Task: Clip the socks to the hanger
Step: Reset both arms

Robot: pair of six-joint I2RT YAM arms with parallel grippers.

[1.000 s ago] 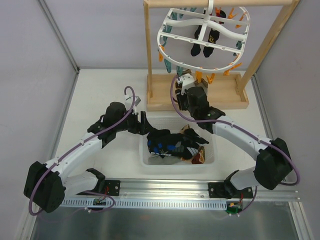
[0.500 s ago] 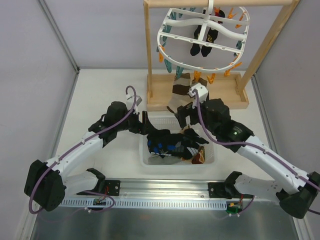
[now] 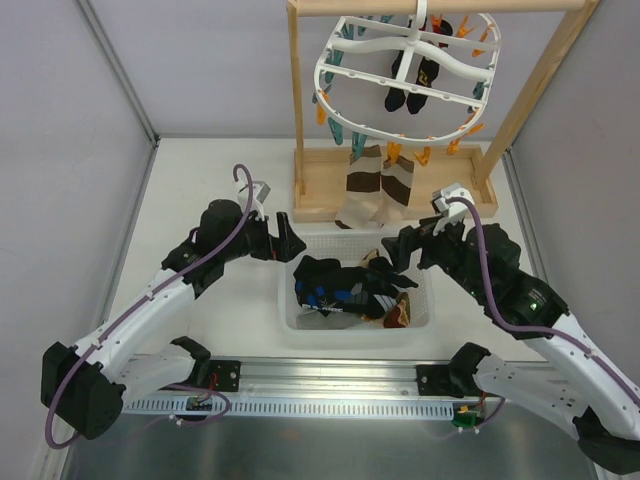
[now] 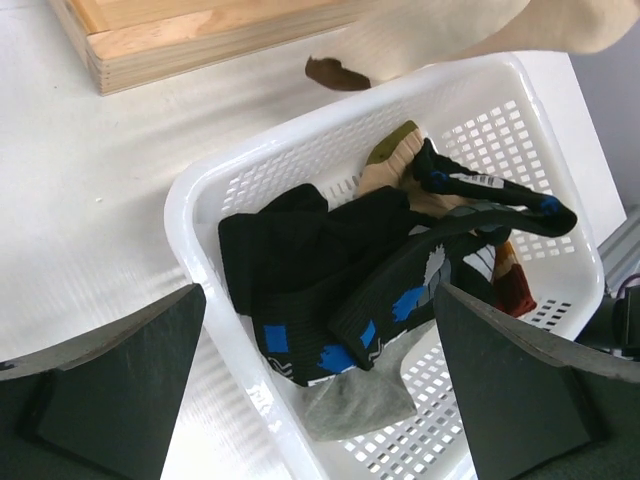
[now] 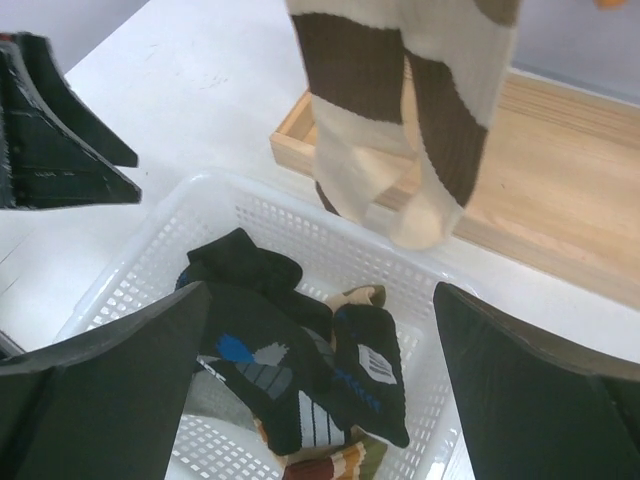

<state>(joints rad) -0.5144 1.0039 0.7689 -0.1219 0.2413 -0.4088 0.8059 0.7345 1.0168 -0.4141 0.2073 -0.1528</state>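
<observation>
A pair of striped socks (image 3: 375,190) in tan, dark brown and white hangs from pegs (image 3: 425,155) on the near rim of the hanger (image 3: 330,95). Their toes dangle just above the far edge of the white basket (image 3: 286,300). More dark socks (image 3: 410,85) are clipped on the hanger's far side. The rest of the socks (image 3: 340,280) lie tangled in the basket, mostly black with blue and grey patches.

The left claw (image 3: 290,240) hovers at the basket's left far corner and the right claw (image 3: 400,248) at its right far corner. Both are spread wide with nothing between their fingers.

The socks look light, limp and easily bunched, so they should drape from whatever point is pinched. The best hold is probably a cuff (a firmer, double edge that a peg can bite). The black cuff lying uppermost near the basket's left seems reachable, though the wrist views do not show whether it lies free of its neighbours. A pinch into the middle of the heap risks lifting several at once.
</observation>
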